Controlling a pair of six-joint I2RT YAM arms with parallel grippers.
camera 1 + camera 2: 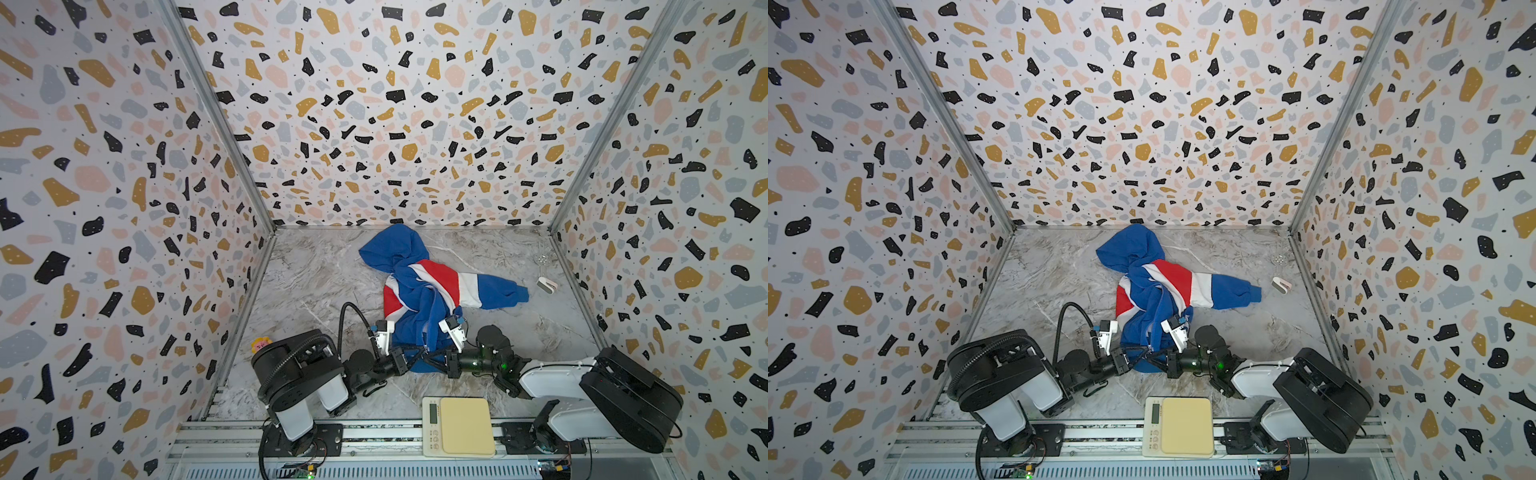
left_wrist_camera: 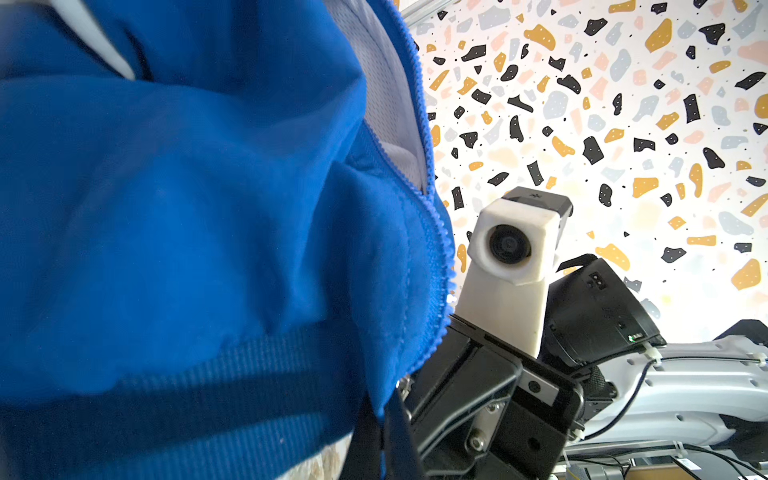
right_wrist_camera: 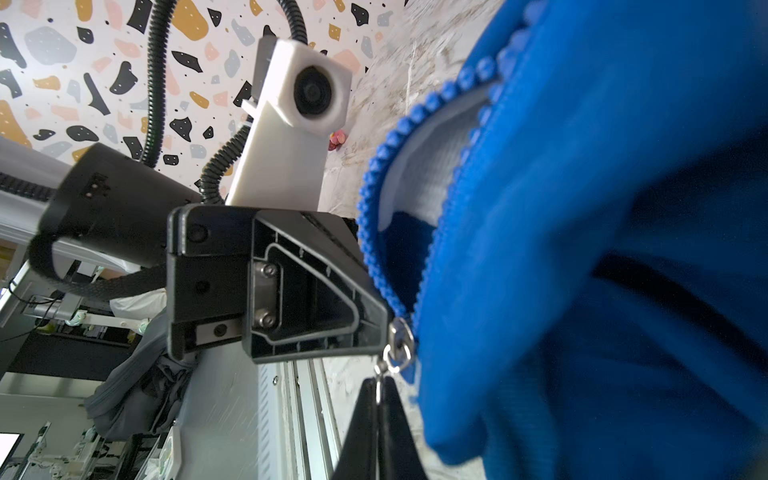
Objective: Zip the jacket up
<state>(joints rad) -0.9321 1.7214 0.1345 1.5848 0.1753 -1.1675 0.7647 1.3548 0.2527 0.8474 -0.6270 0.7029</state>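
Reaching low from opposite sides over the grey marbled tabletop (image 1: 316, 282), both arms meet nose to nose at the front of the scene. The left arm's shoulder links fold up over its base at the front left. Its forearm runs flat toward the middle, with the white wrist camera standing above it. The right arm mirrors it: its white forearm stretches in from the front right, with the wrist bent level.

The royal-blue hooded fabric jacket with red and white bands (image 1: 419, 299) lies mid-table. Its hood is toward the back wall, one sleeve is flung out to the right, and its hem is drawn forward to the two tools.

The left gripper (image 1: 417, 355) is clamped on the jacket's ribbed hem, right at the foot of the zipper. The right gripper (image 3: 378, 384) is pinched tight on the small metal zipper pull (image 3: 399, 345), and its tips nearly touch the other tool's fingertip. Above the pull, the two rows of blue zipper teeth (image 3: 374, 174) spread apart, baring pale mesh lining.

A cream kitchen scale (image 1: 459, 426) sits on the front rail between the arm bases.
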